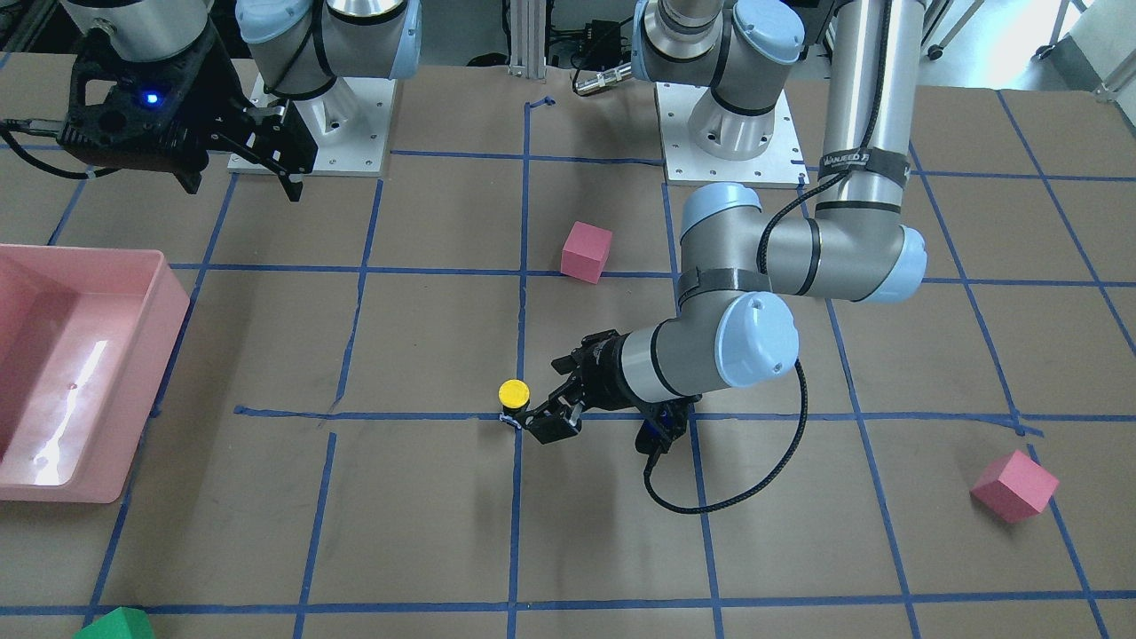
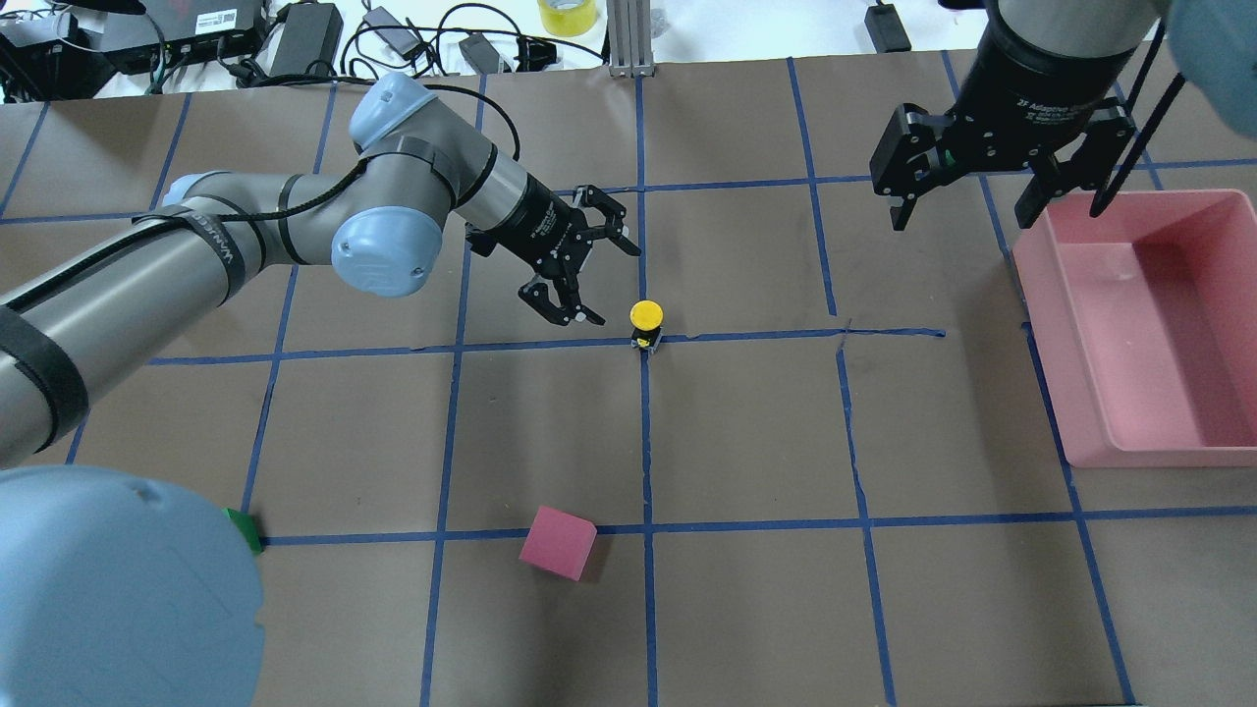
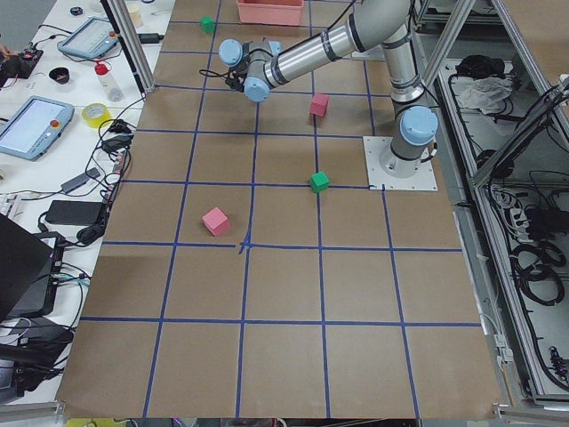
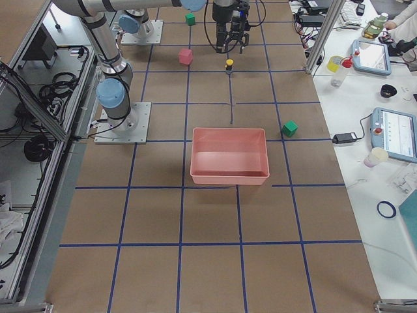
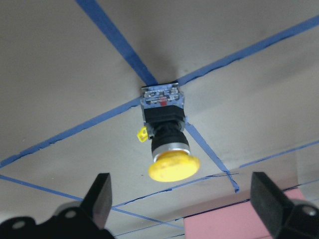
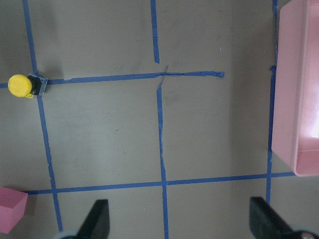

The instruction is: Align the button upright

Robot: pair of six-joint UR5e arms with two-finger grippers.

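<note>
The button (image 2: 645,319) stands upright on a blue tape crossing, its yellow cap on top, black body and silvery-blue base below. It also shows in the front view (image 1: 513,395), the left wrist view (image 5: 167,134) and the right wrist view (image 6: 21,85). My left gripper (image 2: 599,280) is open and empty, low over the table, with its fingertips just short of the button and not touching it; it also shows in the front view (image 1: 552,399). My right gripper (image 2: 964,211) is open and empty, held high near the pink bin.
A pink bin (image 2: 1041,295) stands at the table's right side. One pink cube (image 2: 558,542) lies near the robot's side, another (image 1: 1014,485) far out on the left arm's side. A green cube (image 1: 115,624) sits at the far edge.
</note>
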